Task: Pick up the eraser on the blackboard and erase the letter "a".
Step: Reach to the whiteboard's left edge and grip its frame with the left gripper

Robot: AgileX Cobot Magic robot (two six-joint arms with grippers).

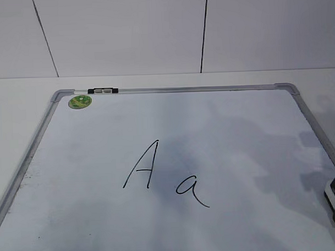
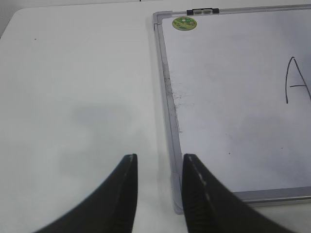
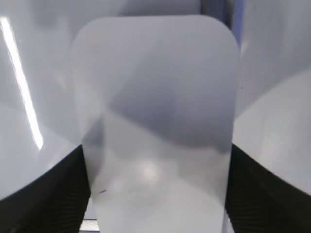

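between the right pincer's [image 3: 158, 194] two dark fingers [image 3: 46, 194] sits the eraser [image 3: 155, 116], its white rounded top filling the right wrist view. the fingers stand at both long sides, seemingly touching it; whether they are pressing cannot be told from this view, nor whether the eraser is lifted or lies on the blackboard [image 1: 222, 129]. in the exterior view only a dark and white edge shows at the right border, near the board's right frame, likely that pincer and eraser together.

the letter "a" [image 1: 190, 189] lies well to the left of the right pincer, near mid-board, intact, with the capital "A" [image 1: 142, 166] just beyond it on the far side.

the left pincer [image 2: 159, 187] hangs over the bare table [image 2: 73, 97] just outside the board's left frame, fingers a little apart, holding nothing.

judgement: the grasp step is in hand. to do it well, seat the grip squarely on both long sides before lifting, keep the felt face level, travel left and set down directly on the small letter, then wipe in short strokes that stop short of the capital. a tilted eraser would likely leave the tail unwiped.
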